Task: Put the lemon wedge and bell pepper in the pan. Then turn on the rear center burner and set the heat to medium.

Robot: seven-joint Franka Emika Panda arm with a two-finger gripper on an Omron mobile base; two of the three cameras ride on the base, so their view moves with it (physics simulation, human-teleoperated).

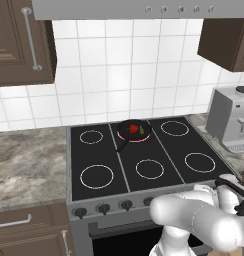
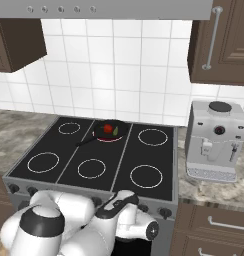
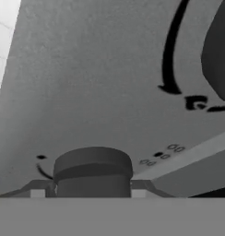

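Gripper [image 3: 92,193]: fingers straddled a dark stove knob [image 3: 92,171]; grip uncertain. Grey panel beyond bore dark markings. Pan [image 1: 133,131] held red bell pepper [image 1: 134,129].

From my hand camera, a dark stove knob [image 3: 92,171] sits so close that its base is cut off at the bottom, a second knob [image 3: 220,55] is cropped by the right edge, and the panel markings [image 3: 160,156] are too blurred to read.

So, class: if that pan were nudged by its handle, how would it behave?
The pan looks rigid and low-rimmed, so it would probably slide or pivot on the smooth glass cooktop rather than tip. The rounded pepper inside might roll; the lemon wedge less so.
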